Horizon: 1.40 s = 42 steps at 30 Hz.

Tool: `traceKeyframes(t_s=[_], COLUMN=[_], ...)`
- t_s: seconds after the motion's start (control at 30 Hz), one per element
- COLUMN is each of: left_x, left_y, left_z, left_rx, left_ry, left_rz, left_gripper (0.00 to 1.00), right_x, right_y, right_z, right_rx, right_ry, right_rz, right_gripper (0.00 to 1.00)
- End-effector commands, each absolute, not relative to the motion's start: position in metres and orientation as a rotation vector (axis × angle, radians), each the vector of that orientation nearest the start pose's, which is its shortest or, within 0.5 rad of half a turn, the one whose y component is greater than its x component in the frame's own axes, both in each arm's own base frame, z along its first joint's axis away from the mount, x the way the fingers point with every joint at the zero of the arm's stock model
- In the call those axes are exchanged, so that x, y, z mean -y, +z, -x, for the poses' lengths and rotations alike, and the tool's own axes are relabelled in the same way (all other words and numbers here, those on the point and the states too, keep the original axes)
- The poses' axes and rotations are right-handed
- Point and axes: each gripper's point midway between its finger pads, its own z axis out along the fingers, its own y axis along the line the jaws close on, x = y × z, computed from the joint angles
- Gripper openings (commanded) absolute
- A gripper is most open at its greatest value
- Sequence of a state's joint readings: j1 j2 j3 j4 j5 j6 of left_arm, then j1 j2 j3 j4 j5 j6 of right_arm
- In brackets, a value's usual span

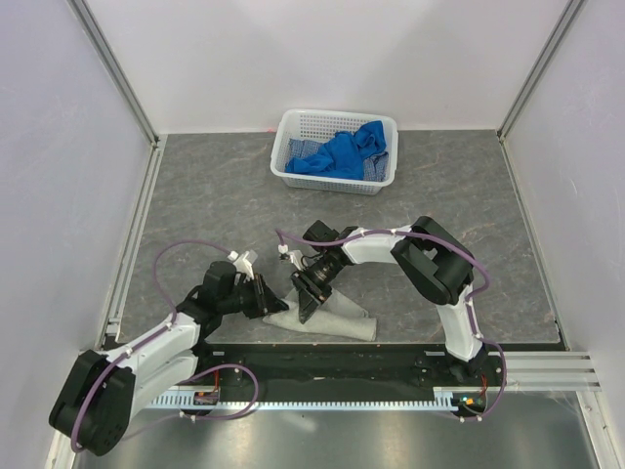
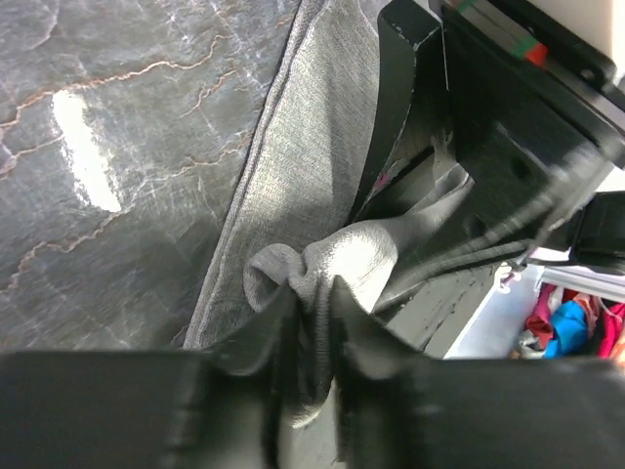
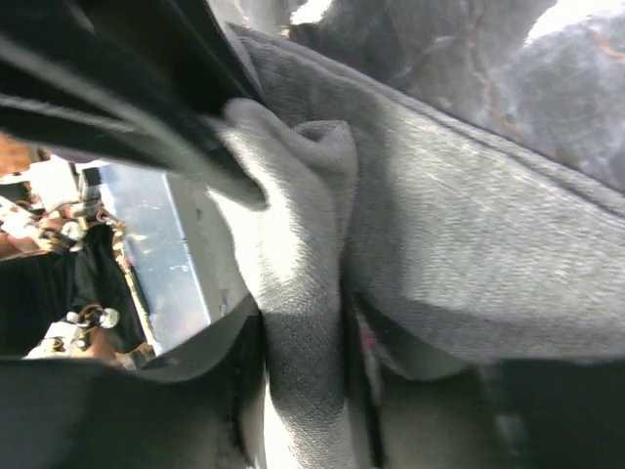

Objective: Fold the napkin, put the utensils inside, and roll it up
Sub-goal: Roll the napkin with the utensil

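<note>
Near table [image 1: 215, 195] edge, one napkin [image 1: 337, 318], left fingers [image 2: 225, 391] pinching it, right fingers [image 3: 176, 410] astride a fold, grip unclear.

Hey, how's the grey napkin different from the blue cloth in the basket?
The napkin is grey-beige; the blue cloth is bright blue. The napkin lies folded on the table near its front edge; the blue cloth sits crumpled in the white basket at the far end. The left gripper pinches the napkin; nothing touches the blue cloth. Both are soft fabric.
</note>
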State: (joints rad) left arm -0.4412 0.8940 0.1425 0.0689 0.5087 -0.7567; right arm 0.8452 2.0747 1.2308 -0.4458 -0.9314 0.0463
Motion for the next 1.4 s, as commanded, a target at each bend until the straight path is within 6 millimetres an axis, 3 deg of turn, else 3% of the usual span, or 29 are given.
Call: traceKeyframes(t_s=[0.0,0.07,0.2,0.4,0.6,0.8,0.97,1.13,1.37], left_x=[0.201,0.201,0.200,0.197,0.195,0.194,0.194,0.193,0.192], left_y=[0.042,0.041,0.038,0.039,0.036,0.036,0.036,0.035,0.034], left_z=[-0.155,-0.153,-0.151,-0.151,-0.148,-0.149,-0.149,-0.149,-0.146], left_rx=[-2.409,-2.417,-2.442,-2.441,-2.451,-2.451,-2.453,-2.460,-2.483], left_ry=[-1.215,-1.218,-1.210,-1.191,-1.178,-1.169,-1.165,-1.163,-1.161], left_rz=[0.063,0.055,0.059,0.070,0.080,0.084,0.094,0.098,0.161], left_gripper=[0.11,0.02,0.02,0.02,0.02,0.02,0.02,0.02,0.02], right_x=[-0.350,-0.351,-0.351,-0.358,-0.370,-0.373,-0.378,-0.377,-0.338], right_y=[-0.014,-0.007,-0.001,0.019,0.053,0.065,0.058,0.036,0.000], right_z=[-0.147,-0.149,-0.155,-0.167,-0.184,-0.202,-0.212,-0.223,-0.242], right_rx=[-2.689,-2.669,-2.658,-2.599,-2.491,-2.441,-2.412,-2.441,-2.617], right_ry=[1.224,1.244,1.272,1.325,1.386,1.391,1.394,1.304,1.056], right_rz=[1.336,1.327,1.282,1.214,1.136,1.068,1.028,0.999,0.788], right_gripper=[0.54,0.59,0.70,0.73,0.73,0.73,0.73,0.73,0.72])
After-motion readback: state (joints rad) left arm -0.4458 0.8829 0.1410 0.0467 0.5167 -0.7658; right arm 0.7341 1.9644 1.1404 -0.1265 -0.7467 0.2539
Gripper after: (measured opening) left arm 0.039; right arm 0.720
